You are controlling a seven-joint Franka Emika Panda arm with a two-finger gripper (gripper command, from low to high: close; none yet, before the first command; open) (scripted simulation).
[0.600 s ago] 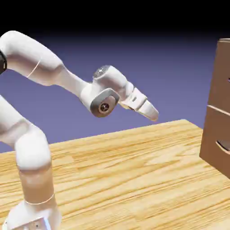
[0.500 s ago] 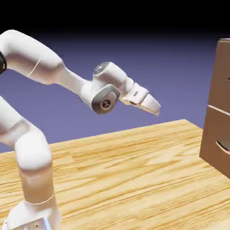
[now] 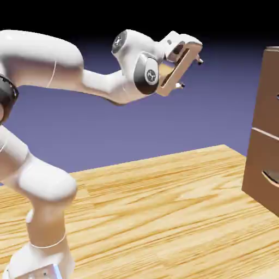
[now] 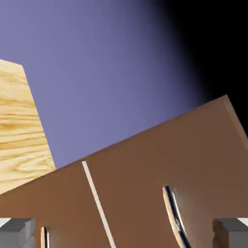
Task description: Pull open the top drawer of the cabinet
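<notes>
- The white arm rises from the near left corner of the wooden table and bends over toward the exterior view's right.
- The gripper is raised high above the table's middle, its opening turned toward the cabinet. The two small dark fingers stand wide apart, released, with nothing between them.
- The gripper is well apart from the cabinet, touching nothing.
- The cabinet stands at the table's right edge, cut off by the exterior view's border. It is reddish-brown, with a thin seam between drawer fronts.
- The top drawer sits closed, flush with the fronts below it.
- In the hand view the cabinet appears rolled sideways, with a pale seam and a curved metal handle showing between the grey fingertips.
</notes>
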